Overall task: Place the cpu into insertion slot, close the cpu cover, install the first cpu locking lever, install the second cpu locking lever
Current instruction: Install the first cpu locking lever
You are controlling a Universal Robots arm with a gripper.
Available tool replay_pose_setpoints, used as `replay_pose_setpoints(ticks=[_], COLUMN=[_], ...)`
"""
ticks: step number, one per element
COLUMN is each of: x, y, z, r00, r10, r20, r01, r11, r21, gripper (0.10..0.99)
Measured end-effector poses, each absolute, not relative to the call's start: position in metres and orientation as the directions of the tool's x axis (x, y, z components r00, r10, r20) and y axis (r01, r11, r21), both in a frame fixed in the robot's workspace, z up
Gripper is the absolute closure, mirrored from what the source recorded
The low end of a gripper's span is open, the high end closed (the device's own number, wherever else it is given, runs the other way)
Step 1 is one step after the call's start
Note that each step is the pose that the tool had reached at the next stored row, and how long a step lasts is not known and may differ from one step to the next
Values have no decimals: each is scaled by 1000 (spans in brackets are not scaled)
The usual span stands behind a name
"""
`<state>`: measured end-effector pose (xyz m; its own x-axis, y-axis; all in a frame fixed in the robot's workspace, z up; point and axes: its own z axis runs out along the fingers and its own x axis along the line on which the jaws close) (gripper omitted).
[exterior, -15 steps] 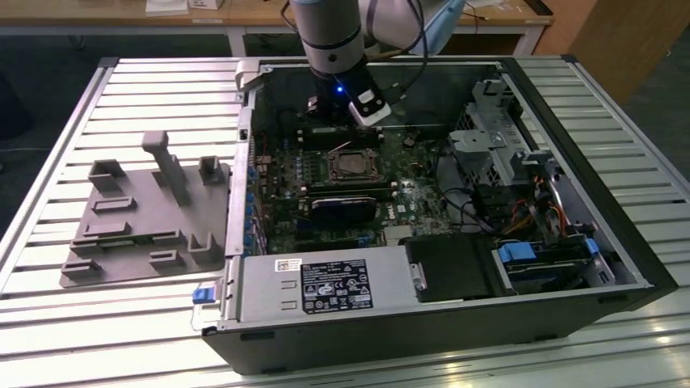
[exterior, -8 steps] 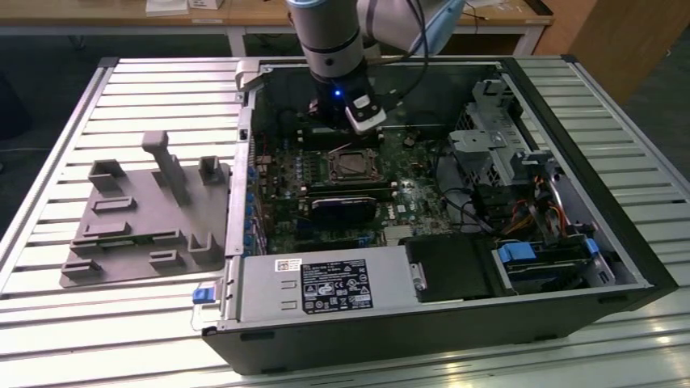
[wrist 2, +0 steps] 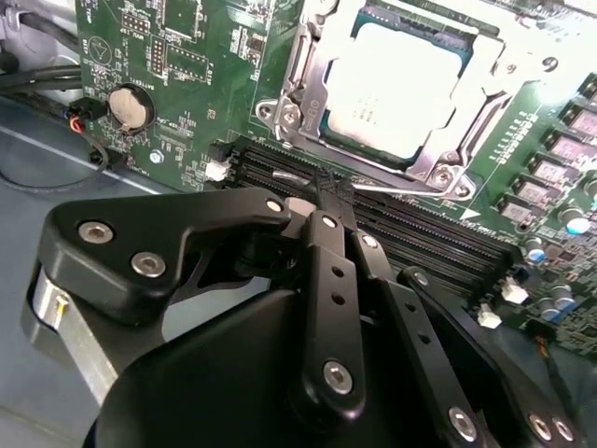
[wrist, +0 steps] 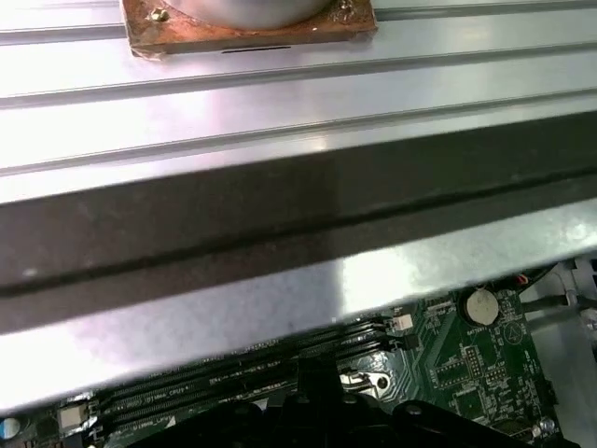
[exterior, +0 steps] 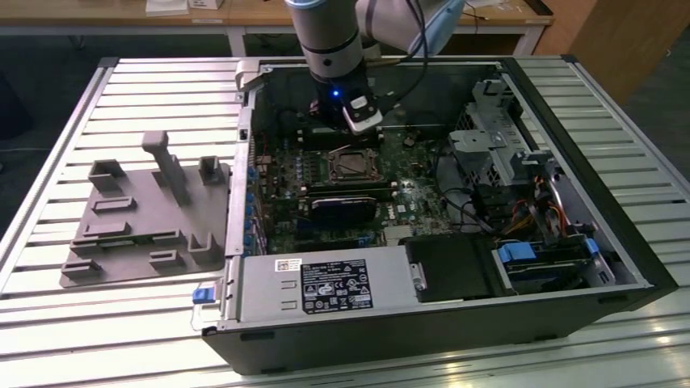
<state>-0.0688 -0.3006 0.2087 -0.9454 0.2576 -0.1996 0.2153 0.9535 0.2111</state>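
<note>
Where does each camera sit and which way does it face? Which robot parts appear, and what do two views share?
Exterior view: off the arm, high, looking down into the open computer case; arm and gripper show above the motherboard.
Second wrist view: on the wrist, looking past the gripper at the cpu.
First wrist view: on the wrist, facing the case wall; the gripper's dark edge shows.
Both wrist views share the coin battery.
</note>
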Motion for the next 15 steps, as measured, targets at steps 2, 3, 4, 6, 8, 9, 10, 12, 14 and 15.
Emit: replay_pose_setpoints(ticks=[2, 3, 4, 6, 8, 9, 10, 12, 14, 15], x=[-69, -69, -69, -69, -69, -69, -69, -69, -69, -69], y=[-300, -300, -300, -300, -298, -297, -297, -295, -294, -294], z=[208, 207, 207, 206, 205, 205, 205, 204, 203, 202], r00=[-942, -940, -937, -931, -927, -926, -925, -923, -920, -918], r10=[270, 278, 287, 307, 316, 320, 323, 330, 339, 344], r20=[-200, -200, -200, -200, -200, -200, -200, -200, -200, -200], r01=[227, 235, 245, 265, 275, 278, 282, 289, 297, 302], r11=[951, 949, 946, 941, 938, 937, 936, 934, 931, 929], r21=[211, 211, 211, 211, 211, 211, 211, 211, 211, 212], gripper=[984, 984, 984, 984, 984, 984, 984, 984, 984, 984])
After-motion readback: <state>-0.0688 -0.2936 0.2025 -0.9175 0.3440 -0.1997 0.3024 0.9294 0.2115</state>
